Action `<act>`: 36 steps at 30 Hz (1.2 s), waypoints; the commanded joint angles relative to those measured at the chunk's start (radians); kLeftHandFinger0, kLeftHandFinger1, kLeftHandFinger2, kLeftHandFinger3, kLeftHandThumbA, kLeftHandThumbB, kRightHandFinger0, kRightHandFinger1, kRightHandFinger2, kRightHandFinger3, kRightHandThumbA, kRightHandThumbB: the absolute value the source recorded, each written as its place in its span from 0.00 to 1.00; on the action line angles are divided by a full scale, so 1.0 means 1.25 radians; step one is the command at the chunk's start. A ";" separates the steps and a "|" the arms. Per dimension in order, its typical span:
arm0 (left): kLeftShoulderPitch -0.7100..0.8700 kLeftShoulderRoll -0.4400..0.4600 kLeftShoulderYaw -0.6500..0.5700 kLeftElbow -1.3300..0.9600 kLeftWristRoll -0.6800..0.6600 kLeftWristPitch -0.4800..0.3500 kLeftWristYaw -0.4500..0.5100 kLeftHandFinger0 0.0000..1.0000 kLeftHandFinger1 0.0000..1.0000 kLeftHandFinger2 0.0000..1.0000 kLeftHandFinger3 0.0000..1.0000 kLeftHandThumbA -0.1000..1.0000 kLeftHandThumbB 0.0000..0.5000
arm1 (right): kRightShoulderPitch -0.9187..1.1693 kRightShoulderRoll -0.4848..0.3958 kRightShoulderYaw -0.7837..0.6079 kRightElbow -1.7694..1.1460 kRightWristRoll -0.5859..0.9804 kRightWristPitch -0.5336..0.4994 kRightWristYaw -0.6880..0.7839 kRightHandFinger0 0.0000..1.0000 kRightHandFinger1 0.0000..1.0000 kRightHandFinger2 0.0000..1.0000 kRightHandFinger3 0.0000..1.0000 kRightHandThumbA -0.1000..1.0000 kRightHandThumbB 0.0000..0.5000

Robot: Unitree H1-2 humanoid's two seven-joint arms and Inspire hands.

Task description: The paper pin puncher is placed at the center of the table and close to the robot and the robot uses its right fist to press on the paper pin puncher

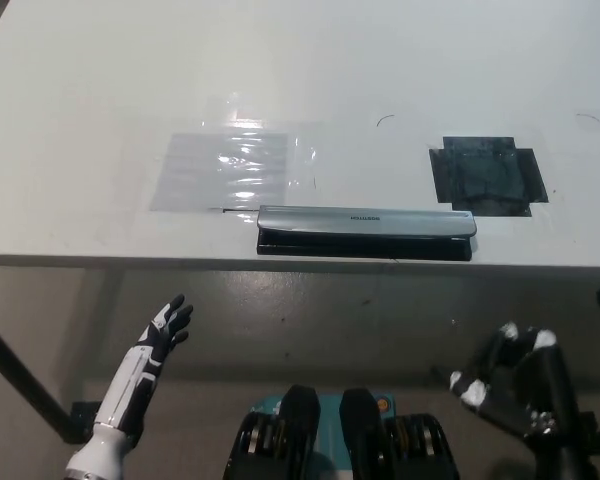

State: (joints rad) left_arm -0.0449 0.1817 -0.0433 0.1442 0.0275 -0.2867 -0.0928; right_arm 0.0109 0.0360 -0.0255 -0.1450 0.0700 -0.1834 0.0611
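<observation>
Puncher: I see the long silver paper pin puncher at the table's near edge, centre.
Right hand: black fingers curled shut, below the table, well apart from it.
Left hand: white, fingers spread, resting low left.

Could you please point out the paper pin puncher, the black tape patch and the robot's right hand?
paper pin puncher (pixel 365 222): head view, silver top bar.
black tape patch (pixel 488 176): head view, its middle.
right hand (pixel 508 378): head view, middle of the hand.
</observation>
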 commanded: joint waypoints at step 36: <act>0.001 0.007 -0.026 0.010 0.010 -0.049 -0.018 1.00 1.00 1.00 1.00 1.00 0.54 | -0.653 0.111 -0.015 0.439 0.007 0.107 -0.082 0.07 0.20 0.42 0.30 1.00 0.23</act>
State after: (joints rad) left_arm -0.0397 0.1811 -0.0691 0.1745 0.0385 -0.3180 -0.0930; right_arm -0.7355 0.1609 -0.0358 0.3178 0.0675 0.0428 -0.0275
